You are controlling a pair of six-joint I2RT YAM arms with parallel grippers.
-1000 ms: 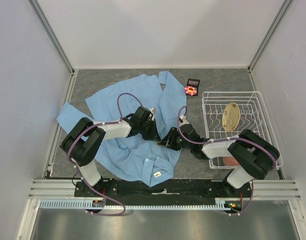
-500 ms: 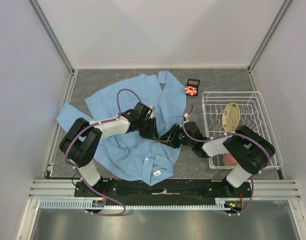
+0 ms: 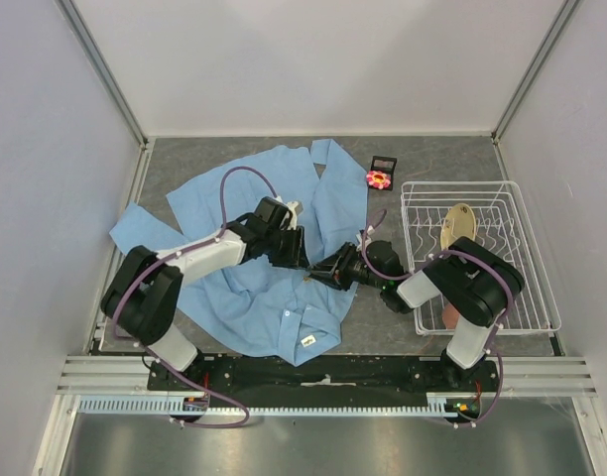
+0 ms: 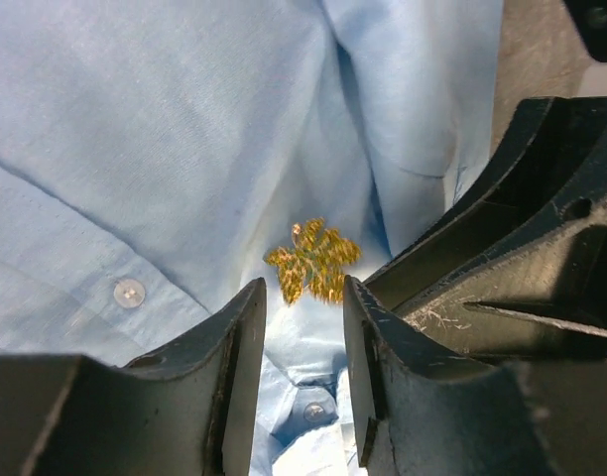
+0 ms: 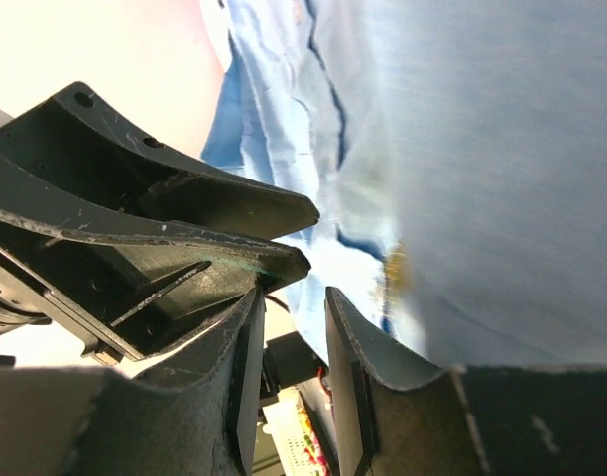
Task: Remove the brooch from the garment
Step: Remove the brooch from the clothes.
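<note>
Observe the left claw (image 4: pixel 303 297): jaws spread and empty, tips just short of a gold brooch (image 4: pixel 313 260) on the garment (image 4: pixel 135 119). The right claw (image 5: pixel 292 302) is also parted, gripping nothing. Locate the brooch (image 3: pixel 379 178) on the garment, near the claw tips. You cannot read the white neck label (image 3: pixel 309 343).

My left fingers (image 4: pixel 236 372) are matt black plastic, finely scratched; the garment (image 4: pixel 135 119) is soft matt cloth; the gold brooch (image 4: pixel 313 262) glitters.

The pink flower lies just beside the crumpled light-blue garment's (image 3: pixel 249 302) far edge.
</note>
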